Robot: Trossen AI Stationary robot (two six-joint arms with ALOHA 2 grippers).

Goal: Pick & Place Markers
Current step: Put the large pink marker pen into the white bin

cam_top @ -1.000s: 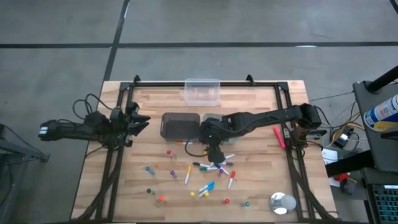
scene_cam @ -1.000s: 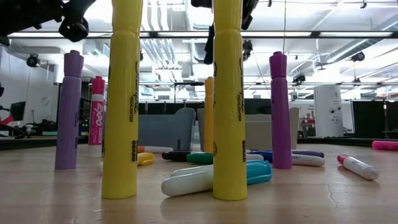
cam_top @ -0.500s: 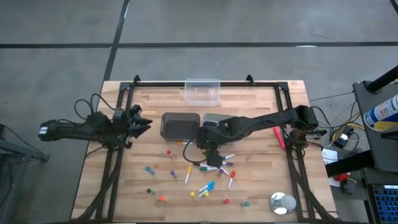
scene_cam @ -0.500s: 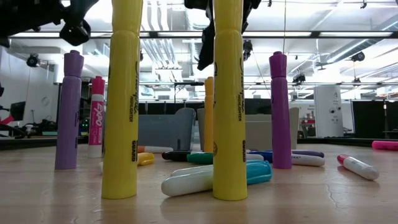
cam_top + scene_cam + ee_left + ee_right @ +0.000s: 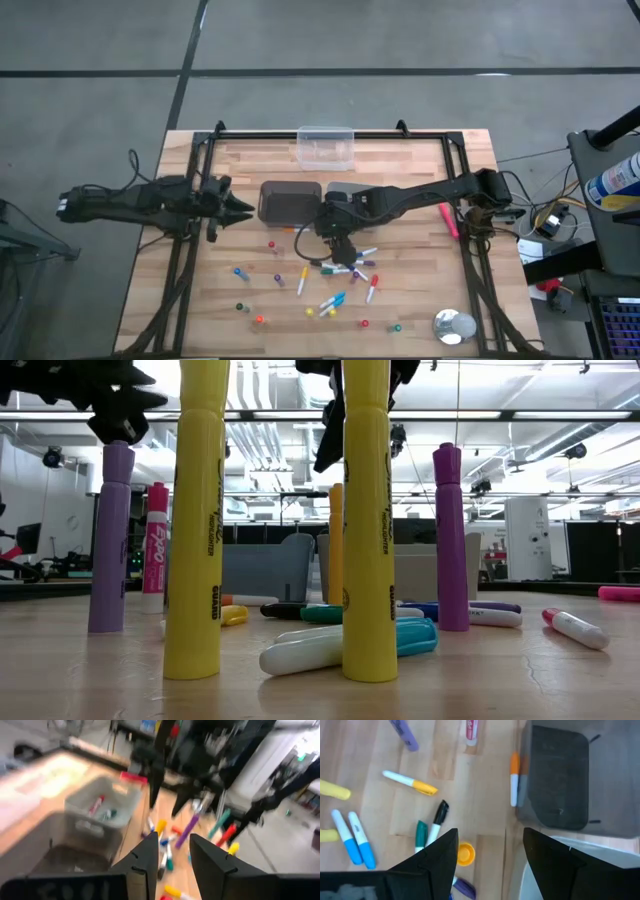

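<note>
right gripper (image 5: 334,236): dark, stiff fingers spread wide, holding nothing, above the desk just beside the dark bin.
left gripper (image 5: 240,210): dark pointed fingers, a narrow gap between them, nothing held, near the dark bin's other side.
markers (image 5: 338,270): slim smooth plastic pens with coloured caps, scattered on the desk in front of the bins; some stand upright, some lie flat.
dark bin (image 5: 289,201): box with rounded corners; inside hard to make out.
grey bin (image 5: 102,802): matte walls, two markers inside.
desk (image 5: 420,300): pale wood planks, dark metal frame.
tape roll (image 5: 454,325): round, shiny silver, near a desk corner.
</note>
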